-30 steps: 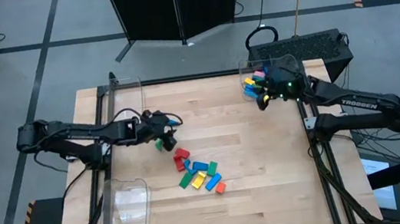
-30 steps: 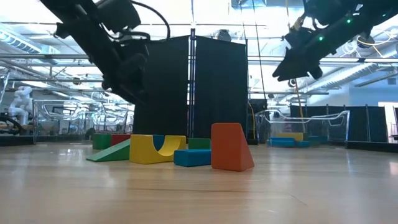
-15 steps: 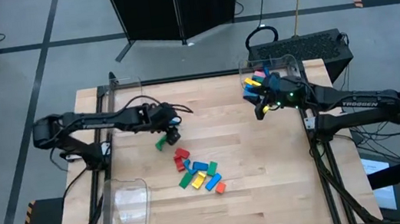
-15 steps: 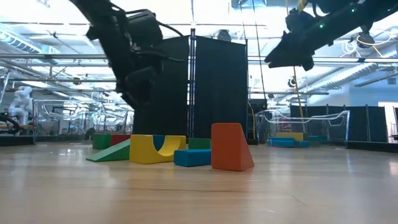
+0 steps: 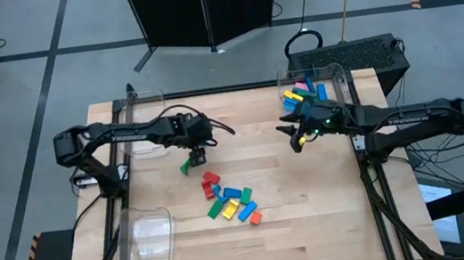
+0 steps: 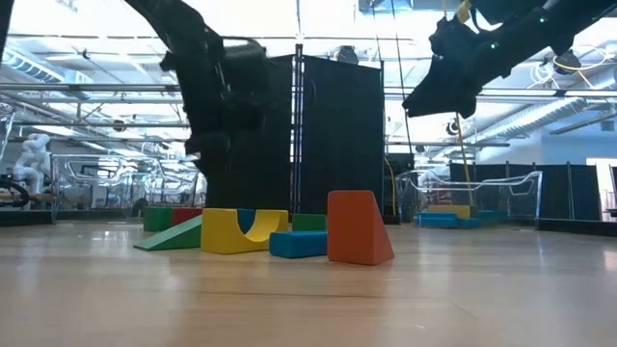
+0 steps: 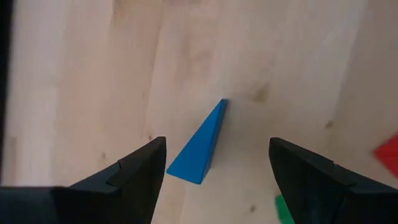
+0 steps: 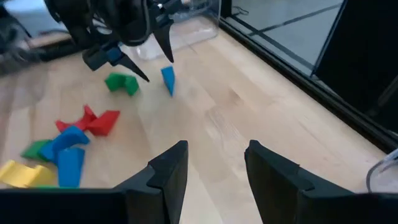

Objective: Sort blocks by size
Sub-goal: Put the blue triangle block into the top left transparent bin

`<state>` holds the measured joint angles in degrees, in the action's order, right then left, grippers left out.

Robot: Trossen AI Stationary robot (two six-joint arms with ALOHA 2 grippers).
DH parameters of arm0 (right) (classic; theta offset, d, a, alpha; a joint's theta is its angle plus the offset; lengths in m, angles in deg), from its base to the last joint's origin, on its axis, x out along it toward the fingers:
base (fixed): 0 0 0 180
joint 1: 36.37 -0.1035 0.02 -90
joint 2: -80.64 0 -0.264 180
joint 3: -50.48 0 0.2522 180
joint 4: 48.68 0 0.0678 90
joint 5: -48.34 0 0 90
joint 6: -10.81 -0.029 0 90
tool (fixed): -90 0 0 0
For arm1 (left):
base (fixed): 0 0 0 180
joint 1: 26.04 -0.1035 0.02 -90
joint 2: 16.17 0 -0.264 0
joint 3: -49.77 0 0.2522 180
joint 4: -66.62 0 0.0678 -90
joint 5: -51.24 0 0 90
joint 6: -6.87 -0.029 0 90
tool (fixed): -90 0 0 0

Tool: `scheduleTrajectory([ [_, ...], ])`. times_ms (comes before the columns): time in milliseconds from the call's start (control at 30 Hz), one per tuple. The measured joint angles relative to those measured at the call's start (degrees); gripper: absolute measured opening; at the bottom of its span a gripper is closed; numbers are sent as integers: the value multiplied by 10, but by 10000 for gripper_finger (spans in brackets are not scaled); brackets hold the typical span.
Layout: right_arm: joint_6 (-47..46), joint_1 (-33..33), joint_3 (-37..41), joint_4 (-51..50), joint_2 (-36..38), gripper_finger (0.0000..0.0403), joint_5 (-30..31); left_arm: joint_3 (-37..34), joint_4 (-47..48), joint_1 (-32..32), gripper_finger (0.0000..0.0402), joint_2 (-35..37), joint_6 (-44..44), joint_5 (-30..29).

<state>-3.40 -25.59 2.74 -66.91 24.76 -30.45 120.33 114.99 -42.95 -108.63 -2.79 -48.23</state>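
A blue wedge block [image 7: 199,146] stands on the wooden table, with a green block [image 8: 121,83] beside it. My left gripper [image 7: 216,149] hangs open just above the wedge, pointing steeply down, one finger on either side without touching. Toward the near edge, more blocks [image 5: 231,202] lie in a loose pile: red, blue, green, yellow and orange. My right gripper [image 5: 291,136] is open and holds nothing. It hovers over the table's right part, beside the far-right bin [image 5: 333,76] of sorted blocks.
A clear bin [image 5: 145,114] stands at the far left corner and another [image 5: 148,240] at the near left edge. In the low view an orange wedge [image 6: 357,228] and a yellow arch [image 6: 241,231] front the pile. Bare wood lies between the pile and the right edge.
My left gripper has come down toward the table and tipped to point more steeply down, ending over the blue wedge. My right gripper has left the far-right bin and come toward the table's left and near side, tipping a little downward.
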Motion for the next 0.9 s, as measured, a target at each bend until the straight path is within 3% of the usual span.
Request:
scheduleTrajectory([
  [133,12,-17,0,3,-25,153,38,0,2,-14,285,-30,2,-22],
  [433,20,-28,0,41,-33,153,38,0,-7,-35,275,-73,-28,-37],
  [900,29,-38,0,47,-33,153,38,0,-28,-49,161,-85,-17,-11],
])
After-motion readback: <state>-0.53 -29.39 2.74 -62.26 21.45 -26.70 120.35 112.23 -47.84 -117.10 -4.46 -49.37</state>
